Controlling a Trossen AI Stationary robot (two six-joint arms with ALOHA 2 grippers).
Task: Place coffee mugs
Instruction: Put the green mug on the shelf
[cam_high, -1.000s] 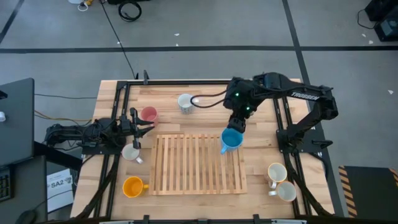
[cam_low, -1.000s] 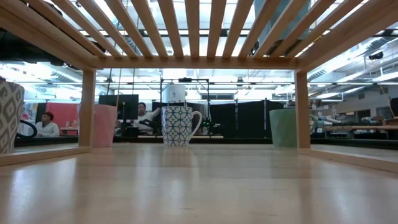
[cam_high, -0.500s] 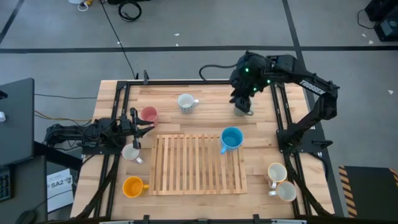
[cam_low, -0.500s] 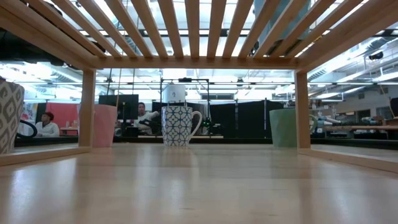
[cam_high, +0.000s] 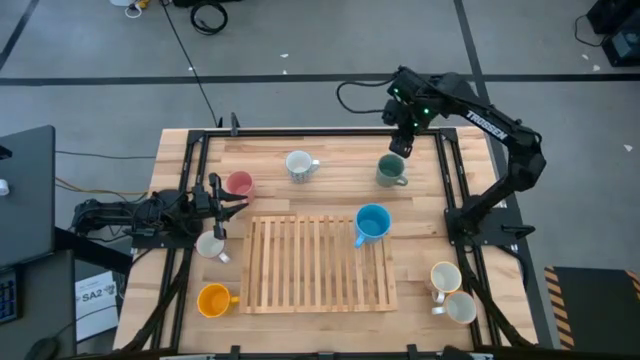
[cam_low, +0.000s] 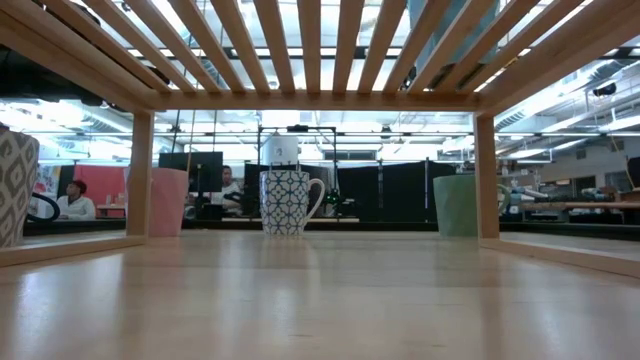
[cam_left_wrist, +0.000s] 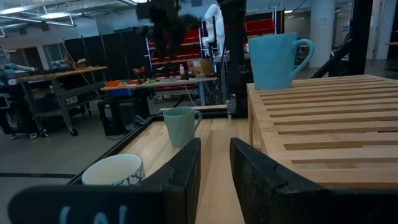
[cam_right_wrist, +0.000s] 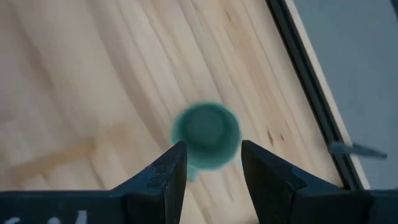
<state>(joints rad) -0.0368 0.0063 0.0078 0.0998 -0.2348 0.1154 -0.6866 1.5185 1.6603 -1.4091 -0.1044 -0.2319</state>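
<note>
Sitting below the open right gripper (cam_right_wrist: 211, 171), dark green mug (cam_right_wrist: 206, 135)

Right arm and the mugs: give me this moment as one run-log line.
right gripper: open, empty, above green mug | blue mug: on slatted rack | left gripper: waiting near pink mug

right gripper (cam_high: 400, 146) descending, open, empty

Overhead and right wrist views share the green mug (cam_high: 390, 171).
</note>
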